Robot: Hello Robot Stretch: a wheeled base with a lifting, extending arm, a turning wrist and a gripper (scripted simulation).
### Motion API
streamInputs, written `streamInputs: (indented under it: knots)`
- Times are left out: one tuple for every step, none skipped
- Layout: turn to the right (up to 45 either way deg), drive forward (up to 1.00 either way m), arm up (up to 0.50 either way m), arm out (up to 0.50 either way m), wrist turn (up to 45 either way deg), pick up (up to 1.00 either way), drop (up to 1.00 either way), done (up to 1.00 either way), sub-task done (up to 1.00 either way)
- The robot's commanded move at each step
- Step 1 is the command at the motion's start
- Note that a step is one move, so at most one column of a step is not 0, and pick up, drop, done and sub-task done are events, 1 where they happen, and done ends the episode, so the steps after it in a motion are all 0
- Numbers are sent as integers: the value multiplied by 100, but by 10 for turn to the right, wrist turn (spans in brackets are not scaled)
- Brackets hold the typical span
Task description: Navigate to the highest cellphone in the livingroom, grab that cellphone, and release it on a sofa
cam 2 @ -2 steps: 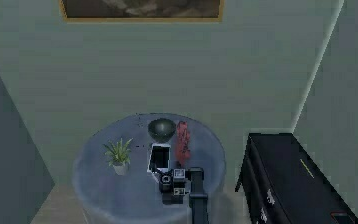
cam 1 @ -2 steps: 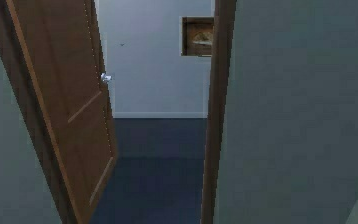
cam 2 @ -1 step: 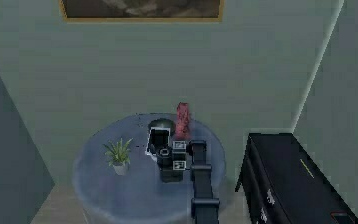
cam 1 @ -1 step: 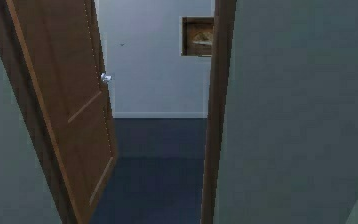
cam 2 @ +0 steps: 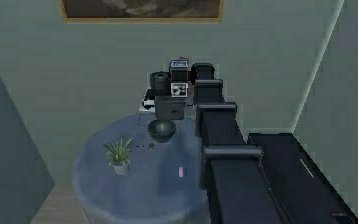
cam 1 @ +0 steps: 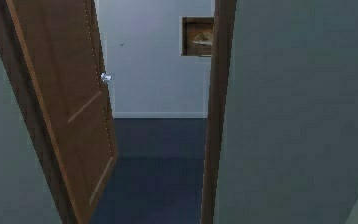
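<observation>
In the arm side view a round blue-grey table (cam 2: 95,175) stands against the wall. A small pale oblong thing (cam 2: 180,173), too small to name, lies on it near the arm. The dark arm (cam 2: 219,140) rises from the bottom edge. My gripper (cam 2: 155,96) sits at its far end, left of the white marker squares (cam 2: 177,90), at the table's far edge. A dark bowl (cam 2: 163,130) stands on the table just below it. I cannot tell whether the gripper holds anything.
A small potted plant (cam 2: 118,155) stands on the table's left part, and a framed picture (cam 2: 142,8) hangs above. In the forward view a brown door (cam 1: 62,110) stands ajar beside its frame (cam 1: 219,110). Beyond lie dark floor (cam 1: 157,160) and a wall picture (cam 1: 197,37).
</observation>
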Motion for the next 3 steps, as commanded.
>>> streamInputs:
  knots:
    - [0, 0, 0, 0, -450, 0, 0, 0, 0]
    - [0, 0, 0, 0, -450, 0, 0, 0, 0]
    - [0, 0, 0, 0, -330, 0, 0, 0, 0]
